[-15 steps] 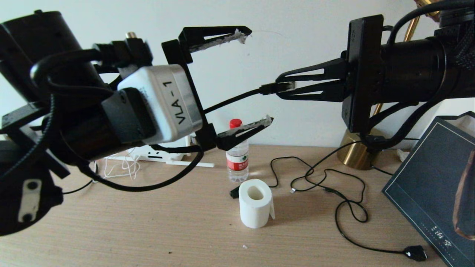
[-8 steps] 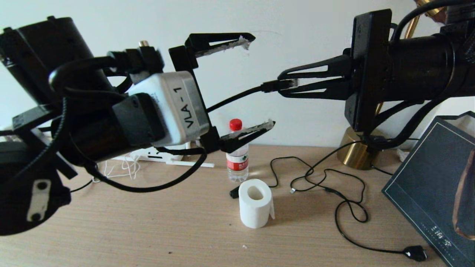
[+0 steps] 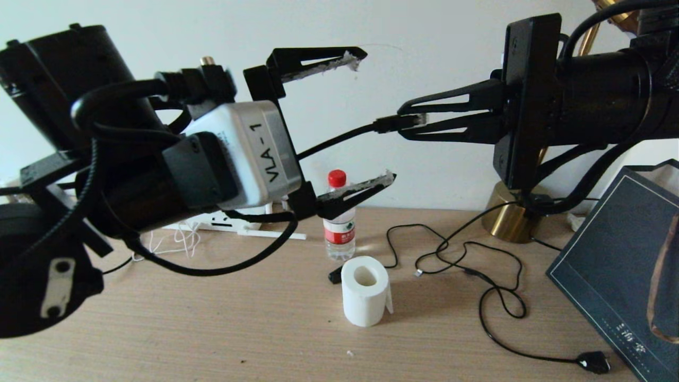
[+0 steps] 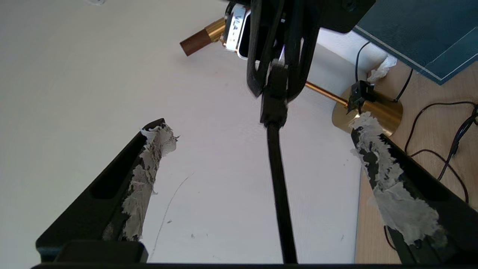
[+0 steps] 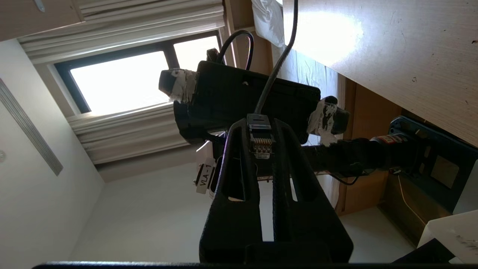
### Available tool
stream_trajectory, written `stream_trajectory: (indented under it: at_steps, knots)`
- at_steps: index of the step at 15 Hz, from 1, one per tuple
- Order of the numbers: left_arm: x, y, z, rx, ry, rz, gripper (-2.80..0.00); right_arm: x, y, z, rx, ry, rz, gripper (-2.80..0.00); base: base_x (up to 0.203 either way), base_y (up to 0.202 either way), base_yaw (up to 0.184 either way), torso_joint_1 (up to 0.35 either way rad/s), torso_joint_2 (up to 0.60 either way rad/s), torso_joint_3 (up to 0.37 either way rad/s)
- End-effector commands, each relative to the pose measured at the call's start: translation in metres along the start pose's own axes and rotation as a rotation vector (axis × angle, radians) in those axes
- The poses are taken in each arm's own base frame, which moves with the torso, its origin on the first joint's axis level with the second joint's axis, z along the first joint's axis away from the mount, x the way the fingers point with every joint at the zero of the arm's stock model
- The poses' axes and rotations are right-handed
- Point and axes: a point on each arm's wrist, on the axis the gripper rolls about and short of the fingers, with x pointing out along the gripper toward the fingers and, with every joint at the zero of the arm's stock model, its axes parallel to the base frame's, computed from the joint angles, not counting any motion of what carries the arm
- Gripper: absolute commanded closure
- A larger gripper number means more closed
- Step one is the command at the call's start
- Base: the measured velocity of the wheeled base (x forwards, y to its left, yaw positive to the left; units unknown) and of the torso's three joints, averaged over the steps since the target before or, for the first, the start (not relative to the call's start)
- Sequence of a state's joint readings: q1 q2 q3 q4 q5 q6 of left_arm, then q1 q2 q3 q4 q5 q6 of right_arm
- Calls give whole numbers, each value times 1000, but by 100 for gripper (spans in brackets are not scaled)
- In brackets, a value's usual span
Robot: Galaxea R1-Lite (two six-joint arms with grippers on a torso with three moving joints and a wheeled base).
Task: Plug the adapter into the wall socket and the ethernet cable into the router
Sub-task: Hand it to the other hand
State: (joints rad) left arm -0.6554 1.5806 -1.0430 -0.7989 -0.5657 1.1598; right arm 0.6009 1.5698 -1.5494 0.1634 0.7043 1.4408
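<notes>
Right hand (image 3: 408,121) is clamped on the plug end of the ethernet cable (image 3: 339,140), held up in the air well above the toilet-paper roll (image 3: 365,297); plug's clear tip sits between the fingertips, gold contacts facing the right wrist camera. Left hand (image 3: 371,116) is spread wide, gripping nothing, one finger above and one below the cable, facing the right hand, also high above the roll. Cable is thin, black and limp, running from the plug back past the left hand. My read: light, floppy, with no stiffness to push on, so hold the rigid plug body or the boot just behind it, not the cord; the clear tip and latch look fragile. The router (image 3: 223,220) looks like the white body on the counter (image 3: 212,329), back-left of the roll, mostly hidden behind the left arm. Adapter and wall socket not visible.
</notes>
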Motion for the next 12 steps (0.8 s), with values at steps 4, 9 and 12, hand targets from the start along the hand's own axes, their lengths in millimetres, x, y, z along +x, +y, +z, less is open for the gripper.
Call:
stream_trajectory:
  at_steps: [4, 9, 12]
  knots:
    - [1, -1, 2, 0, -13, 0, -280, 1, -1, 1, 10, 5, -3, 0, 0, 0, 0, 0, 0, 0]
    - [1, 0, 3, 1, -18, 4, -280, 2, -2, 1, 12, 6, -5, 0, 0, 0, 0, 0, 0, 0]
    - [3, -2, 5, -2, -23, 1, 0, 2, -2, 1, 12, 6, -5, 0, 0, 0, 0, 0, 0, 0]
